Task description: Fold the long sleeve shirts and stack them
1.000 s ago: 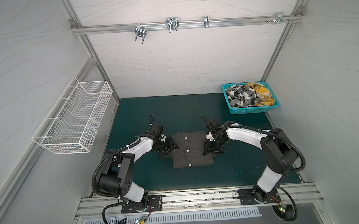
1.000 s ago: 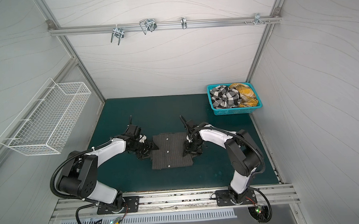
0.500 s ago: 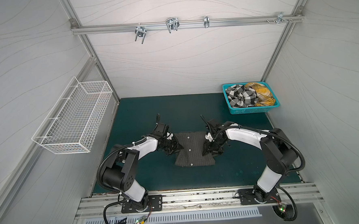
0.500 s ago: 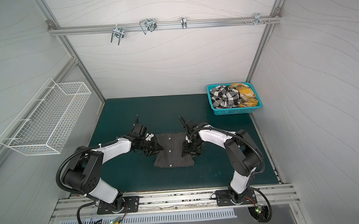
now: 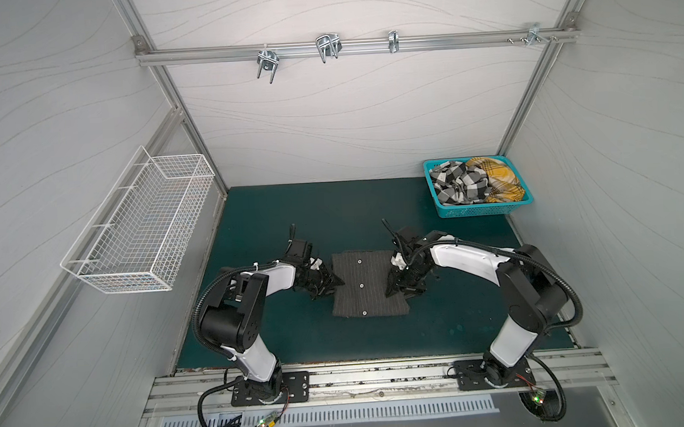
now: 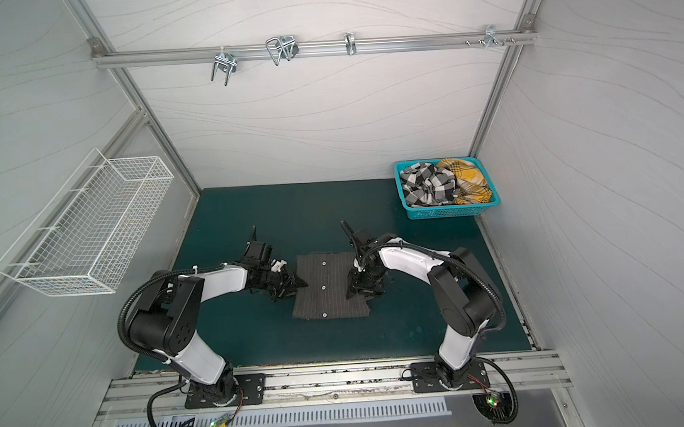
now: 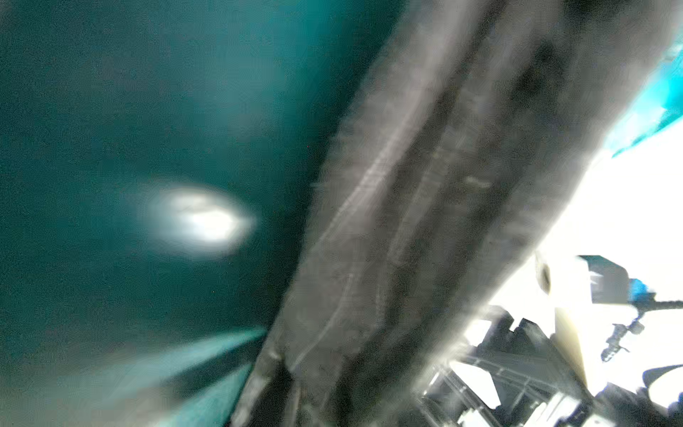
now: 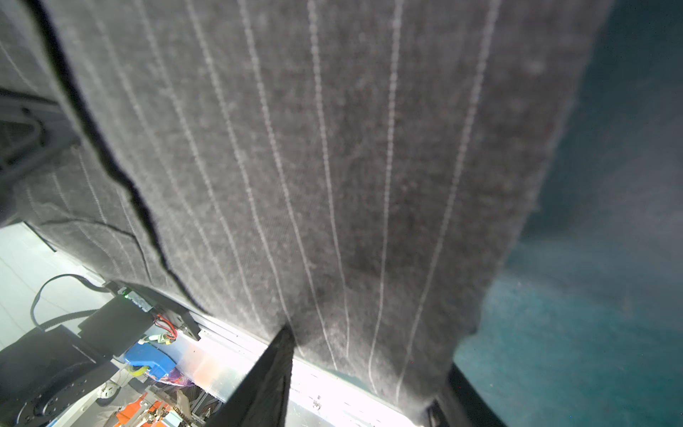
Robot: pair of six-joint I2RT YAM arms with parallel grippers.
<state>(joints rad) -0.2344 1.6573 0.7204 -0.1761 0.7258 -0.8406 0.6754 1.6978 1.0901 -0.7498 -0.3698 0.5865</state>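
Observation:
The charcoal pinstriped long sleeve shirt lies folded into a small rectangle on the green mat, buttons up. My left gripper points at its left edge. The left wrist view is blurred and shows grey shirt cloth and green mat, not the jaws. My right gripper sits on the shirt's right edge. In the right wrist view the pinstriped shirt cloth fills the space between the two black fingers. The checked shirt and the yellow plaid shirt lie crumpled in the teal basket.
The teal basket stands at the mat's back right corner. A white wire basket hangs on the left wall. A metal rail with hooks crosses the back wall overhead. Green mat surrounds the shirt.
My left gripper is still at the shirt's left edge, and the shirt's left side lies about where it did. The right gripper has stayed on the right edge.

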